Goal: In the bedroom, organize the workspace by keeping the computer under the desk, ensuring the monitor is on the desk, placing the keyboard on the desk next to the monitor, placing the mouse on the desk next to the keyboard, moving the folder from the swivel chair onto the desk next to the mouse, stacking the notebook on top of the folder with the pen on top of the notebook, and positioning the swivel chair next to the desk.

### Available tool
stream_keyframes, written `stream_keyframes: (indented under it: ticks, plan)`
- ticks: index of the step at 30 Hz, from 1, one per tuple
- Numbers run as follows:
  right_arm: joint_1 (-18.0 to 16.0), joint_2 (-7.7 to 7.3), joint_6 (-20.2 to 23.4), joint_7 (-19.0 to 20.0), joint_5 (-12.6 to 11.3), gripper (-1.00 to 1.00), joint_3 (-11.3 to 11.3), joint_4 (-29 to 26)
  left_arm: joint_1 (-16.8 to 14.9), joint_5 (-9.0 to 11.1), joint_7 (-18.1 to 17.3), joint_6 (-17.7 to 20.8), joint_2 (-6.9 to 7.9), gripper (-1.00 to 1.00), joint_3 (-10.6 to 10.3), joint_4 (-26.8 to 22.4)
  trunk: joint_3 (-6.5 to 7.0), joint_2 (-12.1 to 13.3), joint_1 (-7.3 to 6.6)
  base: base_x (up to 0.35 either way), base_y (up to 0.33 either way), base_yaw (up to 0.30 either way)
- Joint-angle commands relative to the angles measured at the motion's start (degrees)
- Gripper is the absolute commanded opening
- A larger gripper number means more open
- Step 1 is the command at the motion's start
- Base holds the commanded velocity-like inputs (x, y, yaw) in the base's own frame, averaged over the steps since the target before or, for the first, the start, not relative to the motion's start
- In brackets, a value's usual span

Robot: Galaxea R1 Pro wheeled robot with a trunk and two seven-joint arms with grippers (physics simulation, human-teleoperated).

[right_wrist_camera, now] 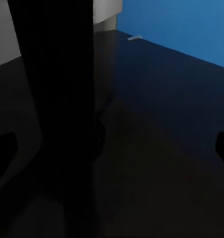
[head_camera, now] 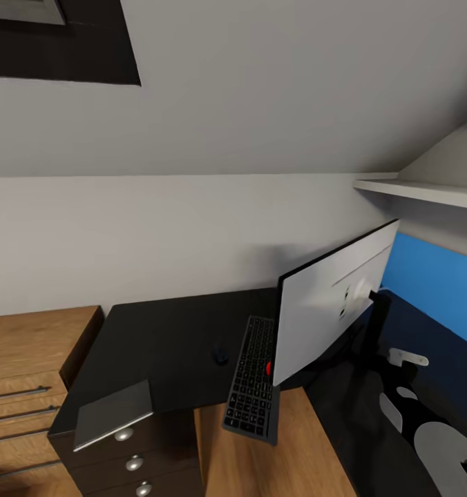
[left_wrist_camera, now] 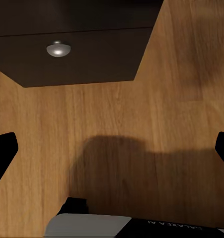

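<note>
The black desk (head_camera: 164, 338) carries the monitor (head_camera: 330, 304), seen from its pale back on a thin black stand (right_wrist_camera: 57, 99). The keyboard (head_camera: 253, 379) lies beside the monitor, its near end hanging over the desk's front edge. Just left of it sits the small mouse (head_camera: 221, 356). On the corner above the drawer unit (head_camera: 133, 462) rests a thin grey rectangle (head_camera: 115, 414) that looks like the notebook. A slim white thing (head_camera: 407, 357), perhaps the pen, lies behind the stand. My right gripper (right_wrist_camera: 114, 153) is open above the desktop beside the stand. The left gripper (left_wrist_camera: 112, 151) is open over the wooden floor.
A light wooden chest (head_camera: 26, 386) with bar handles stands left of the desk. A white shelf (head_camera: 427, 192) juts out above a blue wall panel (head_camera: 434, 283) at the right. My right arm (head_camera: 434, 442) reaches over the desk's right wing. A silver knob (left_wrist_camera: 58, 48) is on the drawer front beyond the left gripper.
</note>
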Motion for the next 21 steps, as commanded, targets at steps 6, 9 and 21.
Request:
stream_keyframes:
  ticks: [6,9,21]
  plan:
    - [0.0,-0.19,-0.2,-0.1,-0.4,1.0,0.2,0.1,0.0,0.5,0.4,0.2,0.0,1.0,-0.2,0.3,-0.05,0.0,0.02,0.046,-0.04,0.0]
    - [-0.1,-0.22,-0.2,-0.1,-0.4,1.0,0.2,0.1,0.0,0.5,0.4,0.2,0.0,1.0,-0.2,0.4,-0.05,0.0,0.02,0.013,-0.011,0.0]
    - [0.0,-0.16,-0.2,-0.1,-0.4,1.0,0.3,0.1,0.0,0.5,0.4,0.2,-0.01,1.0,-0.2,0.4,-0.05,0.0,0.02,0.097,0.092,0.0]
